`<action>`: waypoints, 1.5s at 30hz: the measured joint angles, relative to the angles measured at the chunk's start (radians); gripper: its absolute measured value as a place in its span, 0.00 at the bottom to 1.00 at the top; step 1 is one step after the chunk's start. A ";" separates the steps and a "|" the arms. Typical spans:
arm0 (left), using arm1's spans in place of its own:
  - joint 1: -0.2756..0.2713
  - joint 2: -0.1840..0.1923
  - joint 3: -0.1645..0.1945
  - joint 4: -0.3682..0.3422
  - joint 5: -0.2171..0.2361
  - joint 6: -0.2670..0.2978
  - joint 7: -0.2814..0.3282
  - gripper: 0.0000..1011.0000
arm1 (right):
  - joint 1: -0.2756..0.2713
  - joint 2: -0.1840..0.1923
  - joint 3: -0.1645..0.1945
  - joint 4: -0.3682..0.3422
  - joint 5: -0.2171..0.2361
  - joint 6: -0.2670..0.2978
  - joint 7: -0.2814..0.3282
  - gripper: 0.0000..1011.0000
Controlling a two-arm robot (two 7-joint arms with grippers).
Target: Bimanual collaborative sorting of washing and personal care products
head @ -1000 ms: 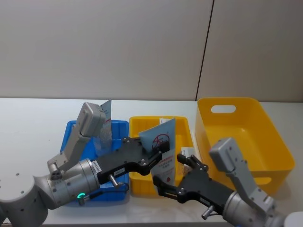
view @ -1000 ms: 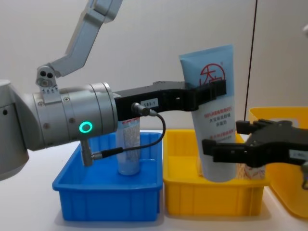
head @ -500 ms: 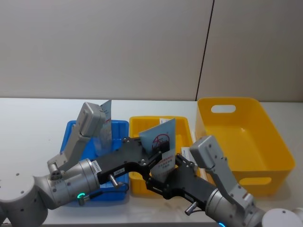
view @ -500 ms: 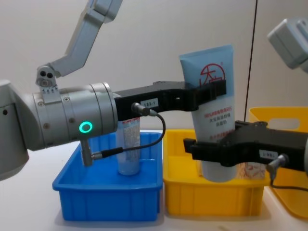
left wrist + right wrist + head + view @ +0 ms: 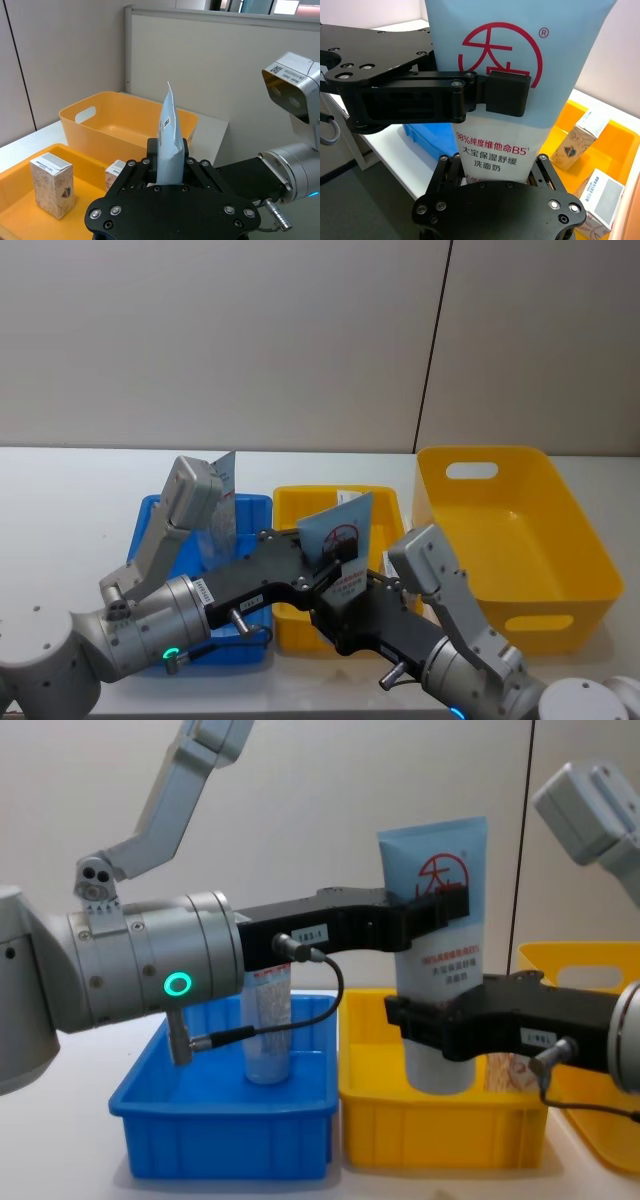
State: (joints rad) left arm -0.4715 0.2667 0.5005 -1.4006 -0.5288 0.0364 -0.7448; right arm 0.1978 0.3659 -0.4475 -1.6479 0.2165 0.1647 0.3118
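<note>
A pale-blue tube (image 5: 435, 870) with red print stands upright above the yellow tray (image 5: 440, 1130). My left gripper (image 5: 440, 905) is shut on its upper part, across the red logo (image 5: 500, 47). Lower down, my right gripper (image 5: 435, 1025) is closing around the tube's base (image 5: 492, 150). Both grippers show in the head view, the left gripper (image 5: 335, 558) above the right gripper (image 5: 345, 615), with the tube (image 5: 340, 525) between them. A second tube (image 5: 268, 1020) stands in the blue tray (image 5: 220, 1120). Small cream boxes (image 5: 51, 185) (image 5: 577, 137) lie in the yellow tray.
The big yellow handled basket (image 5: 520, 530) sits on the white table to the right of the yellow tray (image 5: 300, 498). The blue tray (image 5: 150, 515) lies to the left, partly behind my left arm. A wall stands close behind the table.
My right gripper has moved in from the right and is closing on the tube's lower part. The tube has shifted very slightly; the left gripper has held still.
</note>
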 joint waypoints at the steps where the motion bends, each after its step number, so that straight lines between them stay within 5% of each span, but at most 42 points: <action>1: 0.000 0.000 0.000 0.000 0.000 0.000 0.000 0.19 | 0.001 -0.001 -0.001 0.001 -0.001 0.000 -0.001 0.45; 9: 0.000 0.000 0.000 0.000 0.000 0.000 0.000 0.24 | 0.003 -0.005 -0.003 0.004 -0.005 0.001 -0.003 0.36; 31: 0.000 0.000 0.000 0.000 0.000 0.000 -0.001 0.94 | -0.006 -0.022 0.056 0.004 -0.034 0.007 -0.078 0.23; 45: 0.000 0.000 0.000 0.000 0.000 0.000 0.000 0.99 | 0.027 -0.034 0.141 0.041 -0.064 -0.020 -0.167 0.23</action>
State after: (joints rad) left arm -0.4716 0.2665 0.5009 -1.4006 -0.5288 0.0364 -0.7453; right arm 0.2248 0.3321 -0.3061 -1.6074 0.1529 0.1446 0.1446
